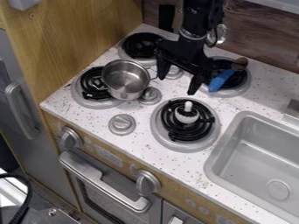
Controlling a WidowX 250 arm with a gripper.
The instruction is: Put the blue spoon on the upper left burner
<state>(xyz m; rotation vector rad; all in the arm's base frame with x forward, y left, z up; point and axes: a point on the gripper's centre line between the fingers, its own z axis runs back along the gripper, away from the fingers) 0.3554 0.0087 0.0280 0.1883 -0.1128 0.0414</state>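
On the stove's left burner sits a shiny-bottomed metal pot (126, 80). Right of the pot, the hand (178, 83) hangs wide open, gripping nothing; farther right lies the blue spoon (220, 80).

The spoon (220, 80) lies on the back right burner (234, 92), the pot (125, 81) left, the sink (257, 153) front right.

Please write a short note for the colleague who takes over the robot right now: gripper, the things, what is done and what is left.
Gripper: open, holding nothing, above the middle of the stove.
Blue spoon: on the upper right burner, brown end away from the gripper.
Metal pot: over the lower left burner.
Done: nothing placed yet.
Left: grasp the spoon, lay it on the upper left burner.
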